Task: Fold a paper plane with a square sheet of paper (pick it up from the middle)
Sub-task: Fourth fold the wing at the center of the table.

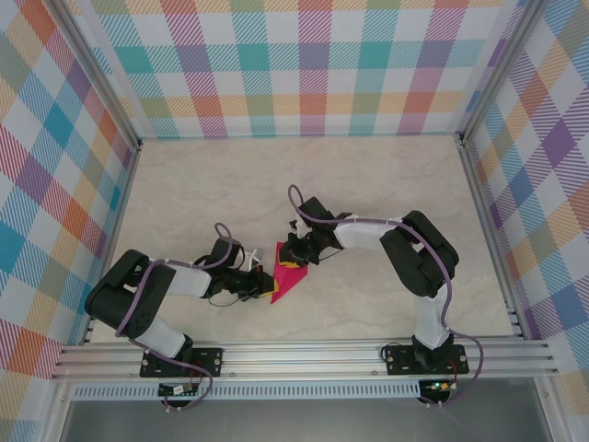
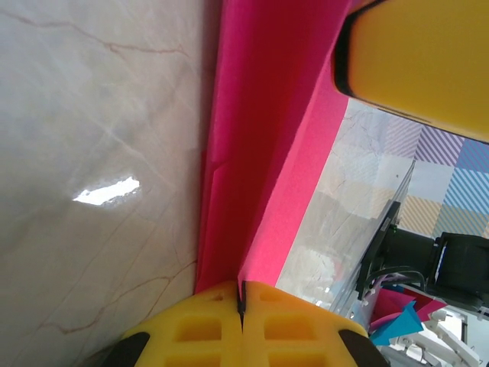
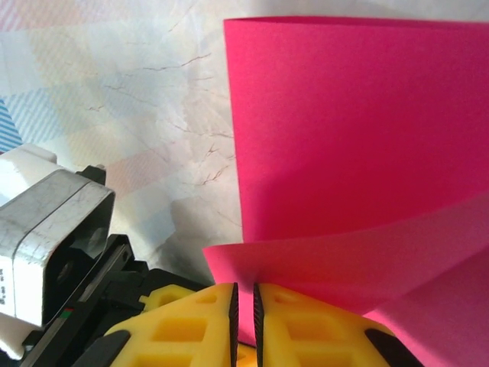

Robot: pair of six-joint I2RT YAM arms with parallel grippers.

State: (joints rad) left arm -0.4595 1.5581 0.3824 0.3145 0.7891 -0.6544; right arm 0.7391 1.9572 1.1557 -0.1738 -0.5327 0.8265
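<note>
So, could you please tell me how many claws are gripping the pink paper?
1. The left claw is shut on the pink paper at its left edge; the right claw is opening at its far edge.

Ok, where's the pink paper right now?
In the top view, the pink paper is near the table's front centre, gripped by the left gripper.

Nothing to read here, folks: no words, numbers, labels or signs legible anywhere, and the paper (image 3: 344, 130) shows plain, unprinted pink.
</note>
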